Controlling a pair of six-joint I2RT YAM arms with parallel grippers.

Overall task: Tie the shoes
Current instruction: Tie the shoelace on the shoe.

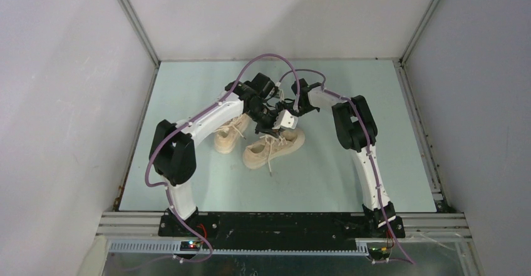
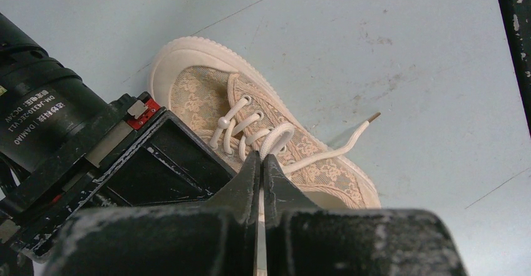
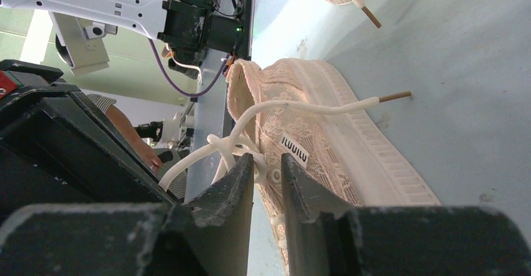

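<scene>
Two cream-beige shoes lie mid-table, one (image 1: 229,134) on the left and one (image 1: 273,149) to its right. Both grippers meet just above them. My left gripper (image 2: 262,158) is shut on a loop of off-white lace (image 2: 275,137) over the shoe's (image 2: 206,88) eyelets. That lace's free end (image 2: 350,141) trails across the table. My right gripper (image 3: 268,161) sits against the side of the same shoe (image 3: 325,132), its jaws a narrow gap apart. A lace loop (image 3: 241,146) curls at the tip of its left finger (image 3: 241,176). In the top view the left gripper (image 1: 268,126) and right gripper (image 1: 285,121) nearly touch.
The right arm's black wrist (image 2: 56,126) crowds the left gripper. The other shoe's sole and lace tip (image 3: 369,16) lie close beyond. Grey walls (image 1: 75,69) enclose the teal table (image 1: 350,94) on three sides, and a metal rail (image 1: 282,223) runs along its near edge.
</scene>
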